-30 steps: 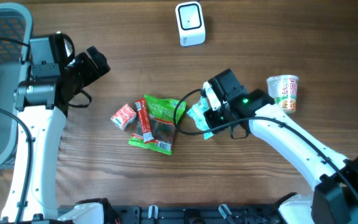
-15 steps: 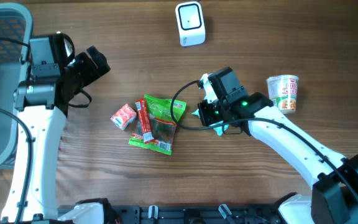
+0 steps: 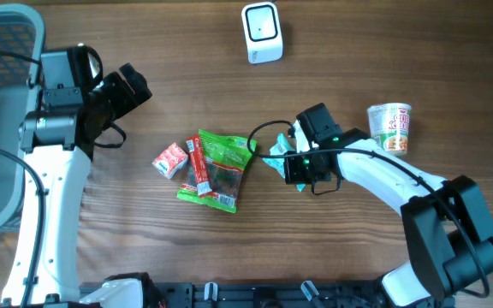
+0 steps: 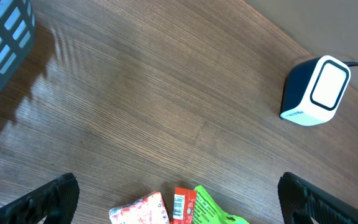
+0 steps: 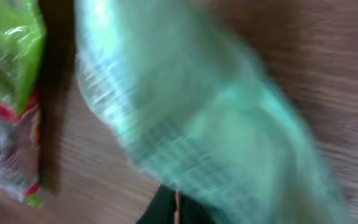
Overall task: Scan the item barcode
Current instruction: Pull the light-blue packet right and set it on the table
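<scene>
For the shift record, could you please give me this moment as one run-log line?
right gripper: shut on teal packet | left gripper: open, holding nothing | scanner: packet not yet at it

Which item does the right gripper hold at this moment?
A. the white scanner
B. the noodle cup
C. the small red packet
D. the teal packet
D: the right gripper is shut on the teal packet, while the noodle cup, scanner and red packet lie apart from it.

The right pincer [image 3: 289,161] is turning at the wrist, and the teal packet [image 3: 276,162] it is clamping is twisting with it. Behind it the right arm is moving too, with the elbow swinging away from the tabletop's [image 3: 358,51] near edge.
</scene>
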Robot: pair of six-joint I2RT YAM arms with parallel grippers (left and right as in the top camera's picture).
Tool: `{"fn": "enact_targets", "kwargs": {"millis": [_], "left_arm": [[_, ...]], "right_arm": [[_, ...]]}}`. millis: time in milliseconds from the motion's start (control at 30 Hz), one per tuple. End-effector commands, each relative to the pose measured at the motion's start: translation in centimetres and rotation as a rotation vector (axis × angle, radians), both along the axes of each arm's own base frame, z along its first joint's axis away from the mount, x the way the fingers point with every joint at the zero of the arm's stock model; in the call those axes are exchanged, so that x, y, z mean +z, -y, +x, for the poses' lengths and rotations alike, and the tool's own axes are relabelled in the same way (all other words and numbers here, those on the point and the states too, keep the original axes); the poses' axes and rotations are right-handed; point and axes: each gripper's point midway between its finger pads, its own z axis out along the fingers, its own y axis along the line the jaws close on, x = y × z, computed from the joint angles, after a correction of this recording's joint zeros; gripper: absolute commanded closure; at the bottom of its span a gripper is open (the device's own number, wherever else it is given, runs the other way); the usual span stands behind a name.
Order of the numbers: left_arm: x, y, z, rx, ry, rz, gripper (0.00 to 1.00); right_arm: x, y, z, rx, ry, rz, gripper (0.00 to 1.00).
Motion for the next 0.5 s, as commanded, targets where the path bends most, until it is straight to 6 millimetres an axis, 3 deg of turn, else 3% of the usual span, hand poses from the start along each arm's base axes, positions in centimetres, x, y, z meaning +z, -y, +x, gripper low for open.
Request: {"fn": "enact_targets", "kwargs": {"millis": [0,67,133,300,400,467], "left_arm": [[0.2,-0.3,0.1,0.006,0.007,0.01,0.0],[0.2,-0.3,0.1,0.006,0.007,0.01,0.0],[0.2,-0.3,0.1,0.006,0.007,0.01,0.0],[0.2,-0.3,0.1,0.006,0.007,0.01,0.0],[0.2,-0.3,0.1,0.006,0.007,0.01,0.0],[0.2,-0.3,0.1,0.006,0.007,0.01,0.0]], "right_arm": [[5.6,-3.4,1.6,0.118,0.107,0.195,0.89],[7.3,-3.7,2.3,0.122,0.16,0.215,0.89],[7.6,-3.4,2.9,0.1,0.173,0.222,0.96],[7.5,0.2,5.5,-0.036,0.174,0.225,0.96],[7.8,-0.5,6.1,-0.038,0.166,0.311,0.96],[6.6,-0.6,6.4,-0.076,0.122,0.308,0.96]]}}
